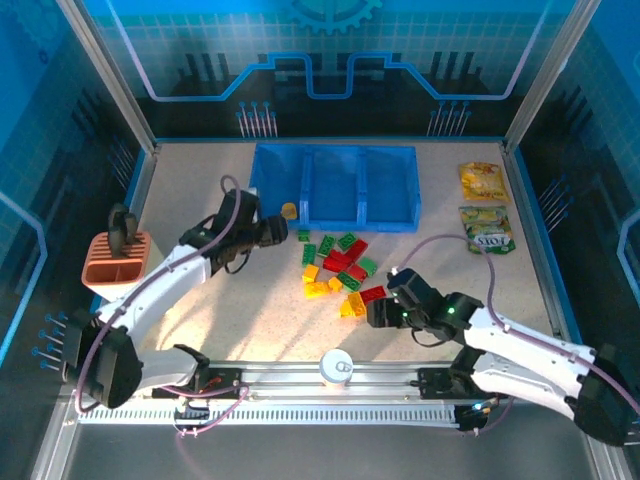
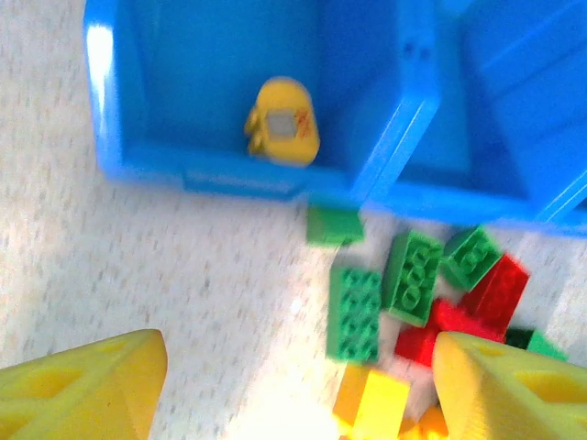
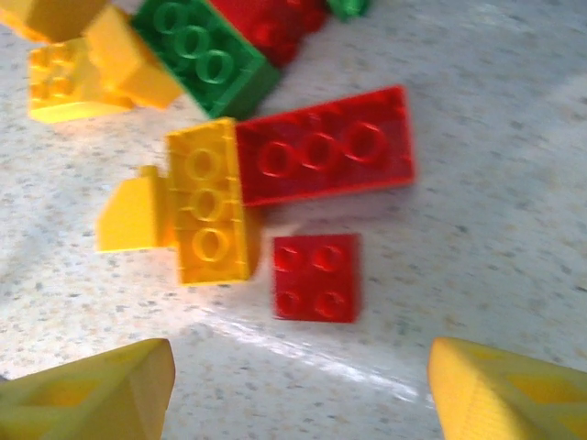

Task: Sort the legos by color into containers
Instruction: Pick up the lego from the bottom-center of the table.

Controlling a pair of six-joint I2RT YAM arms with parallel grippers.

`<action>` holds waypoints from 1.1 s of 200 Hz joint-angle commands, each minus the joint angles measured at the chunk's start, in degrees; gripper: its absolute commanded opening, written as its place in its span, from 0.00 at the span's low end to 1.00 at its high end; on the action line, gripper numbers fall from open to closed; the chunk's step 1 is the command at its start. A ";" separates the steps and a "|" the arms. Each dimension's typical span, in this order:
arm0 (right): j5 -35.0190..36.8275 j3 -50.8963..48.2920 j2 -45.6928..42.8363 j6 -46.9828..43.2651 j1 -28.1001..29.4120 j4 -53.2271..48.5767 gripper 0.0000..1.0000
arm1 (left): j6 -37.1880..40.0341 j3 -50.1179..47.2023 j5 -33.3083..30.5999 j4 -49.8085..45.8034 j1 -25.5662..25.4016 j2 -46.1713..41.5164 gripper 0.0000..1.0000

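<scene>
- While sorting from here, watch the left fingers (image 2: 83, 385): spread wide, gripping nothing, poised just in front of the tray's (image 2: 220, 174) left compartment.
- Find one yellow lego (image 2: 282, 121) lying inside that compartment, and the remaining legos (image 1: 340, 268) heaped loose on the tabletop (image 1: 200, 190) just in front of the tray.
- See the right fingers (image 3: 83, 394) likewise spread and empty, above a small red lego (image 3: 316, 277) on the heap's side farthest from the tray.
- Expect a double pick there, from closing onto the yellow brick (image 3: 209, 202) just beside it, or from shoving the long red brick (image 3: 326, 156).
- Beware the green brick (image 2: 333, 225) touching the tray's front wall; probably no room for a finger behind it.
- Mind both arms meeting over one heap.
- Ignore the snack packets (image 1: 482, 180) right of the tray and the pink holder (image 1: 115, 258) well left of it; likely no obstacle.
</scene>
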 commanded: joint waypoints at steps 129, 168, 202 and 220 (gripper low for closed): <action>7.89 28.32 35.48 -3.47 10.26 -10.82 0.58 | -9.32 -19.19 -4.66 -10.09 -7.80 -26.72 0.76; 8.48 29.93 39.48 -2.57 10.45 -11.80 0.55 | -9.35 -19.34 -4.67 -9.91 -7.87 -27.01 0.76; 8.34 30.90 41.74 -2.46 10.97 -11.79 0.53 | -9.20 -19.51 -4.93 -10.43 -7.93 -27.23 0.76; 8.22 31.89 42.94 -2.76 11.44 -11.89 0.53 | -9.08 -19.60 -5.16 -10.76 -7.94 -27.54 0.76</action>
